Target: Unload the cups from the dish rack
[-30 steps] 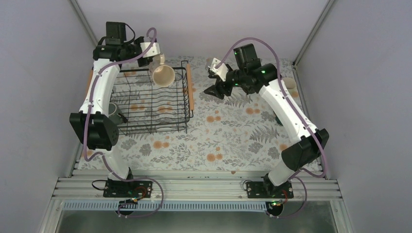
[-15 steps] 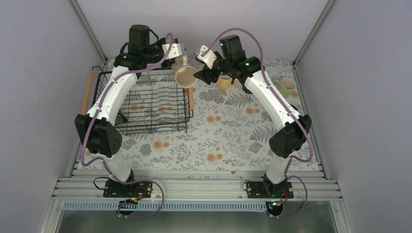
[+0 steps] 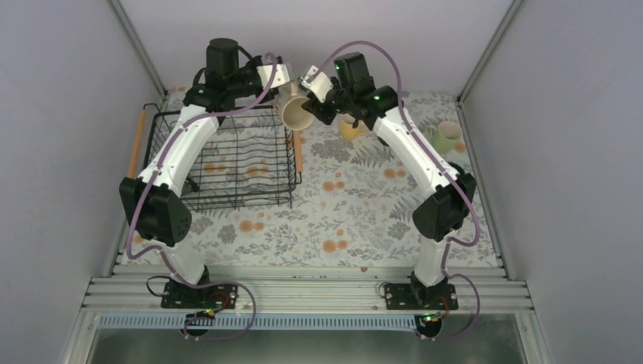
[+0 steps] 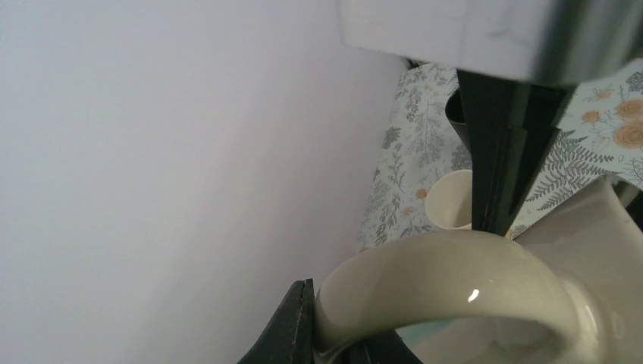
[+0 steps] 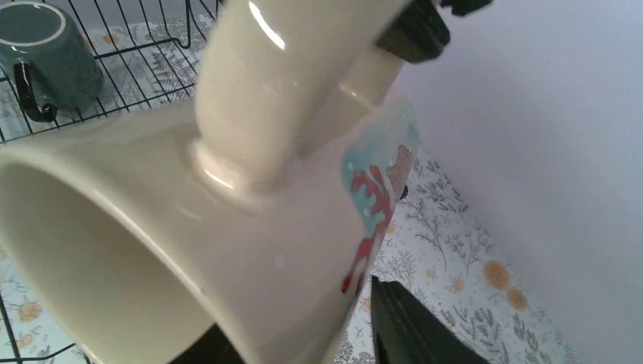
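Note:
A cream patterned cup (image 3: 294, 112) hangs in the air just right of the black wire dish rack (image 3: 227, 155), near the back wall. My left gripper (image 3: 282, 83) is shut on its handle (image 4: 455, 277), with one finger (image 4: 294, 326) pressed against the handle's root. My right gripper (image 3: 314, 111) straddles the cup's wall (image 5: 288, 227) at the rim. Its jaws are open, and a narrow gap shows between the outer finger (image 5: 409, 326) and the patterned side. A dark teal cup (image 5: 45, 45) lies inside the rack.
A yellow cup (image 3: 350, 127) and a pale green cup (image 3: 449, 135) stand on the floral cloth at the back right. Wooden rod handles (image 3: 297, 152) (image 3: 135, 144) flank the rack. The back wall is close behind both grippers.
My left arm carried the cream cup from above the rack rightwards past the rack's right handle. My right arm swung left to meet it and its jaws narrowed round the cup's wall.

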### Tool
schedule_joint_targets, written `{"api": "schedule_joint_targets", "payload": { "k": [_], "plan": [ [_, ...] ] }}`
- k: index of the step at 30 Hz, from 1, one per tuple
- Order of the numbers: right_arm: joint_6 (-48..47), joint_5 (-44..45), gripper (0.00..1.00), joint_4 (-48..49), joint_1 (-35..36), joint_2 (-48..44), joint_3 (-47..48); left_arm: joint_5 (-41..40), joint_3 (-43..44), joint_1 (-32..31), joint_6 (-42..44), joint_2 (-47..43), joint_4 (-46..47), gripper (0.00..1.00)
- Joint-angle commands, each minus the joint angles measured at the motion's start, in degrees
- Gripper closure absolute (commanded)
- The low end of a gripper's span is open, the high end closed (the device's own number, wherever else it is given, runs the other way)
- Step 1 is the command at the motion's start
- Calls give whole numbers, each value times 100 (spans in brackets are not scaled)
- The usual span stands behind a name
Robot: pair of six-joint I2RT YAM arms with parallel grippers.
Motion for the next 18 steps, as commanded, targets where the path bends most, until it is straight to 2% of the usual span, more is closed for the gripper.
{"api": "schedule_joint_targets", "payload": {
  "k": [1, 6, 7, 9, 11, 12, 13, 18],
  "plan": [
    [155, 529, 69, 235, 8, 164, 352, 349, -78, -121, -480, -216, 694, 98],
    [138, 585, 88, 174, 11, 101, 372, 422, -250, -180, -680, -283, 831, 97],
    [123, 607, 92, 172, 10, 65, 337, 400, -259, -195, -673, -285, 817, 93],
    [98, 673, 96, 220, 1, -63, 211, 248, -299, -210, -636, -324, 851, 71],
    [54, 743, 96, 267, -5, -216, 21, 73, -389, -218, -518, -396, 902, 65],
    [43, 783, 96, 256, -8, -284, -34, -37, -390, -219, -457, -409, 873, 59],
    [21, 811, 96, 241, -24, -334, -85, -117, -365, -214, -396, -416, 819, 48],
    [-115, 840, 97, 36, -238, -719, -367, -728, -580, -197, 147, -762, 560, 14]
  ]
}}
